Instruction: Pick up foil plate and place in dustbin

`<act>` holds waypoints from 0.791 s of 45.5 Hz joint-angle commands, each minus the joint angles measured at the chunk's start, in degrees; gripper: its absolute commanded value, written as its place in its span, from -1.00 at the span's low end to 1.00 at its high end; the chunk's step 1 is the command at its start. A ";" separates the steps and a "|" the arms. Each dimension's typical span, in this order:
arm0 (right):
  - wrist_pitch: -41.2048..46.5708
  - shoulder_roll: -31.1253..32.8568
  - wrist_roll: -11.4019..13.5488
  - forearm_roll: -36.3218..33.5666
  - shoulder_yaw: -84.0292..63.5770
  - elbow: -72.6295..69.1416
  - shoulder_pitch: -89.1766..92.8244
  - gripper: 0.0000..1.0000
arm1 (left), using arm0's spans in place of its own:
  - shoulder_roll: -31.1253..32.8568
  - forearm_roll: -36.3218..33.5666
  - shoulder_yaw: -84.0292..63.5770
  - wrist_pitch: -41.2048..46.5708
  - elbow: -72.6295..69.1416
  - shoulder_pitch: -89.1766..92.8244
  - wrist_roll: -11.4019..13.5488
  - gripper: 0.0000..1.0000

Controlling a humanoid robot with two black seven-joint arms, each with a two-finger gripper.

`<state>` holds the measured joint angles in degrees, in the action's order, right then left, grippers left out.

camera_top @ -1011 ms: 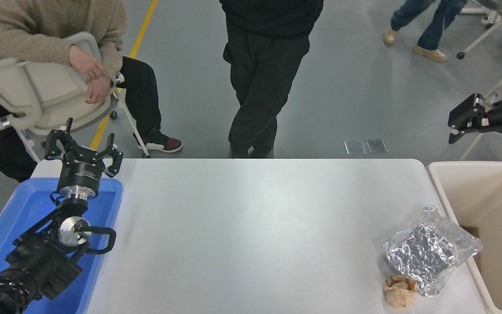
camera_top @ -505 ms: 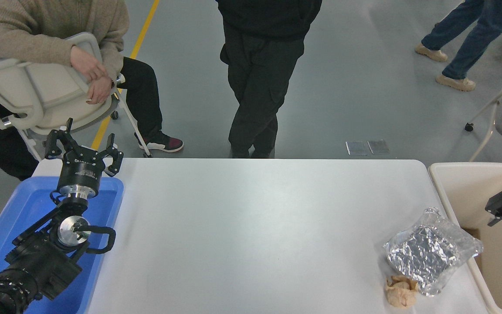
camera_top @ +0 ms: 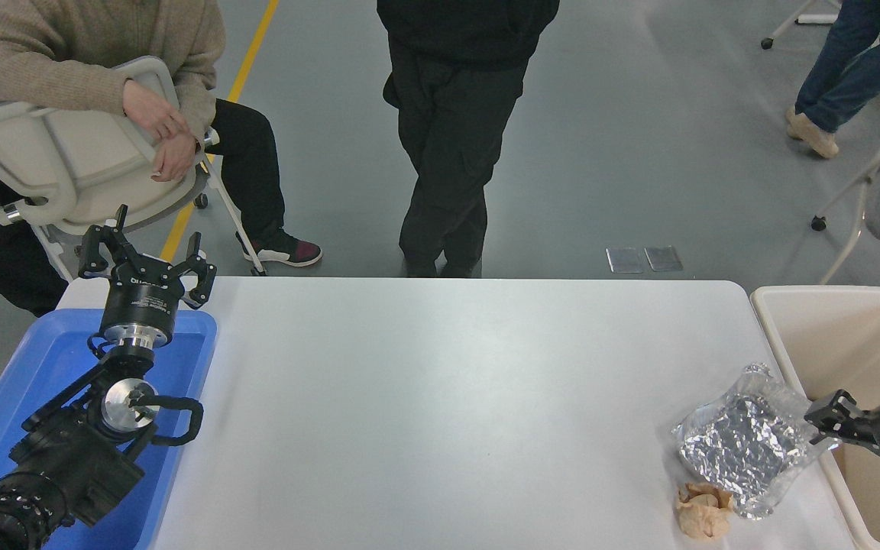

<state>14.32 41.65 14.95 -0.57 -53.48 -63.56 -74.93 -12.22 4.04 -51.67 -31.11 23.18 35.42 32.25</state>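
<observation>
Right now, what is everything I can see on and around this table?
Table: one, white, centre.
Foil plate: one, crinkled silver, on the table's near right, by the dustbin.
Paper ball: one, crumpled brown, just in front of the foil plate.
Dustbin: one, cream, off the table's right end.
Tray: one, blue, at the table's left end.
Chairs: one beyond the dustbin; another, pale grey, far left; a seated person leans on it.
People: one standing in black at the far edge; another walking at top right.
Floor plates: two, small, grey.
Left hand: black, open, parked over the tray.
Right hand: black, at the foil plate's right edge.
</observation>
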 commanded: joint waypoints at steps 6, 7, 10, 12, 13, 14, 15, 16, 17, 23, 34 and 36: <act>-1.58 -5.00 -0.01 -0.22 7.24 7.74 8.65 1.00 | 0.00 0.00 -0.01 0.00 0.02 -0.09 0.00 0.98; -1.58 -5.35 -0.01 -0.22 7.77 8.53 9.36 1.00 | 0.00 0.00 -0.01 0.00 0.02 0.00 0.00 0.98; -1.58 -6.58 -0.01 -0.13 9.09 11.08 11.64 1.00 | 0.00 0.00 -0.01 0.00 0.02 0.00 0.00 0.98; -1.58 -7.72 -0.01 -0.13 9.53 12.57 12.96 1.00 | 0.00 0.00 -0.01 0.00 0.02 0.00 0.00 0.98; -1.58 -8.16 -0.01 -0.13 9.71 13.19 13.40 1.00 | 0.00 0.00 -0.01 0.00 0.02 0.00 0.00 0.98; -1.66 -8.60 -0.01 -0.13 9.80 13.72 13.67 1.00 | 0.00 0.00 -0.01 0.00 0.02 0.00 0.00 0.98; -1.66 -8.87 -0.01 -0.13 9.80 14.25 14.02 0.98 | 0.00 0.00 -0.01 0.00 0.02 0.00 0.00 0.98; -1.66 -9.04 0.08 -0.13 9.88 14.51 14.20 0.96 | 0.00 0.00 -0.01 0.00 -0.06 0.00 0.00 0.98; -1.66 -9.22 0.08 -0.13 9.89 14.69 14.46 0.90 | 0.00 0.00 -0.01 0.00 0.02 0.00 0.00 0.98; -3.68 -9.48 0.08 -0.22 9.80 14.78 15.16 0.55 | 0.00 0.00 -0.01 0.00 0.02 0.00 0.00 0.98; -4.83 -9.31 0.17 -0.22 9.71 14.86 15.25 -0.35 | 0.00 0.00 -0.01 0.00 0.02 0.00 0.00 0.98; -4.83 -9.31 0.17 -0.22 9.71 14.86 15.25 -0.51 | 0.00 0.00 -0.01 0.00 0.02 0.00 0.00 0.98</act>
<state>10.41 32.81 15.05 -0.77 -44.11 -49.58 -60.57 -12.22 4.04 -51.68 -31.11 23.18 35.42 32.26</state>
